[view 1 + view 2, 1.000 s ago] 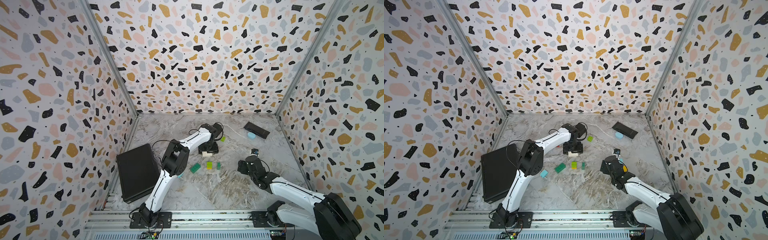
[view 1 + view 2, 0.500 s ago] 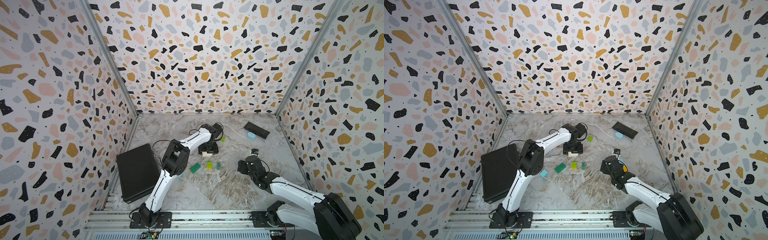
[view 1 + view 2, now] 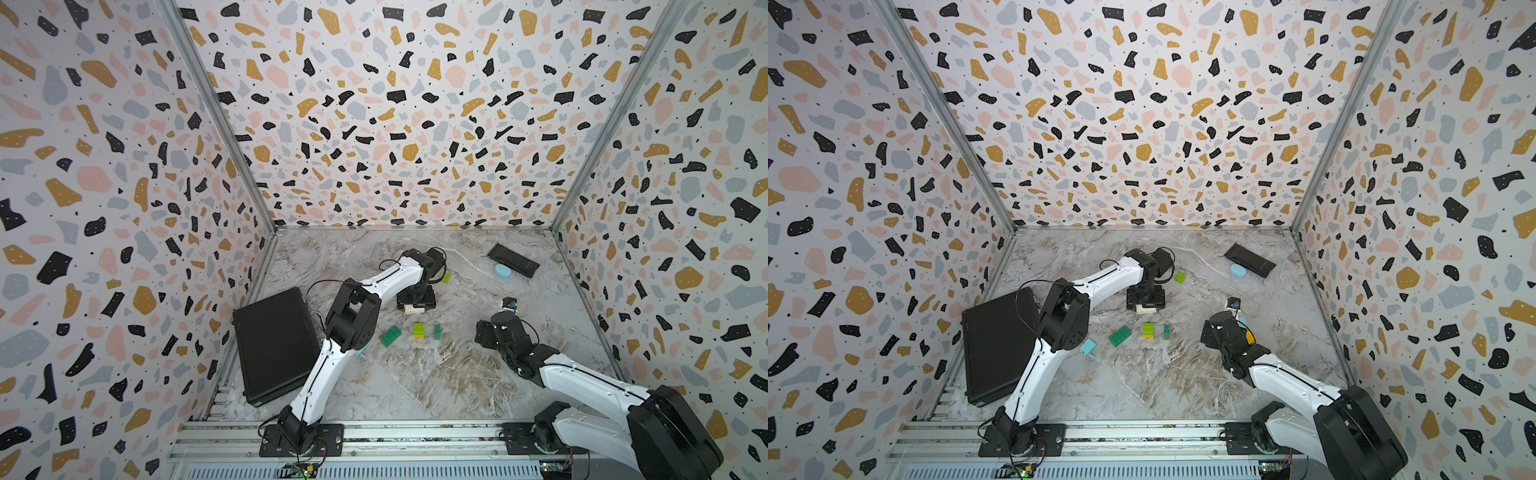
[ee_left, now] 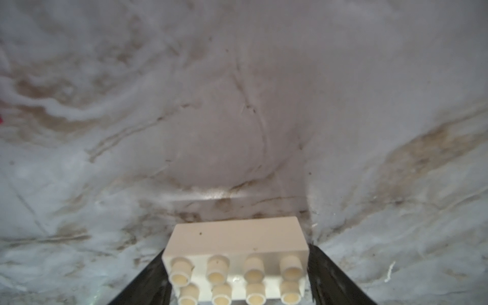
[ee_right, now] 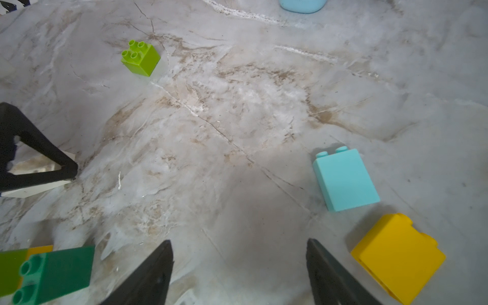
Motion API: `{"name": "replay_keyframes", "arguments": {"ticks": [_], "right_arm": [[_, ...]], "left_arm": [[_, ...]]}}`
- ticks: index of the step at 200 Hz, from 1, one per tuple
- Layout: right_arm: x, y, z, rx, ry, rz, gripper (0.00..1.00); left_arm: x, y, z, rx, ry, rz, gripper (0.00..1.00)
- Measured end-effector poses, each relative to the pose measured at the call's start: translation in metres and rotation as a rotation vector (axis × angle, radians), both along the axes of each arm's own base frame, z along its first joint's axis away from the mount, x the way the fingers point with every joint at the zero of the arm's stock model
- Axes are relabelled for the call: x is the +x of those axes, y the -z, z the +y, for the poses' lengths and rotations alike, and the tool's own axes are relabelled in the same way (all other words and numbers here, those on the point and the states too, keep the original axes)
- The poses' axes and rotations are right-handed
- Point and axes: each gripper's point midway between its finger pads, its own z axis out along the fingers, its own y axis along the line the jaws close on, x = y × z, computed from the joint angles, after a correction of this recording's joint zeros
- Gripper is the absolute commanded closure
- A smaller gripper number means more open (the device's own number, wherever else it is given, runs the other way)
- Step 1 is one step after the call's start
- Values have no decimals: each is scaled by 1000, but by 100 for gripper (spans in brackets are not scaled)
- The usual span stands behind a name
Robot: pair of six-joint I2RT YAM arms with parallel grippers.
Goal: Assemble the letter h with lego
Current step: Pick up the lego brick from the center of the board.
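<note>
Off to the left of the left tool (image 3: pixel 415 300) lies a black case (image 3: pixel 274 340), well clear of the work. That tool points down at the table (image 3: pixel 415 386) with its fingers (image 4: pixel 327 274) spread wide, one at each end of a white brick (image 4: pixel 237 237) that sits studs-up between them. They look to be touching it, but I cannot tell whether they are squeezing. Just on the base side of that tool are a dark green brick (image 3: pixel 390 335), a yellow and lime pair (image 3: pixel 419 330) stacked together, and a small green brick (image 3: pixel 437 330). A lime brick (image 3: pixel 446 278) sits just beyond it.

The right tool (image 5: pixel 239 241) hangs low, wide open and empty, bare table between its fingers. A pale blue brick (image 5: pixel 346 182) and a yellow brick (image 5: pixel 398 256) lie close beside it.

No letter h stands yet, so I judge this to be an early pick-up. Next, the left tool needs a firm pinch on the brick's ends, a straight lift, then careful stud alignment over the cluster.
</note>
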Motion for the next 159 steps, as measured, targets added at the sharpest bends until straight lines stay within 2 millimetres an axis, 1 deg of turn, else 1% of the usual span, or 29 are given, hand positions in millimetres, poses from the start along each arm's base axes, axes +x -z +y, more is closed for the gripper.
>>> {"name": "replay_keyframes", "arguments": {"ticks": [31,50,75,93,118,137,159], "right_arm": [[0,0,0,1,-1,1,19],[0,0,0,2,-2,1,19],[0,0,0,2,-2,2,19],[0,1,0,1,-2,4,19],[0,1,1,0,-3,5,19],[0,2,1,1,-5,8,20],[-1,4,1,0,-7,14,20]], "left_arm": [[1,0,2,10,0,-8,21],[1,0,2,10,-1,-8,23],[1,0,2,9,0,-8,30],[1,0,2,10,1,-8,38],[1,0,2,9,0,-8,41],[1,0,2,10,0,-8,52],[1,0,2,10,0,-8,62]]}}
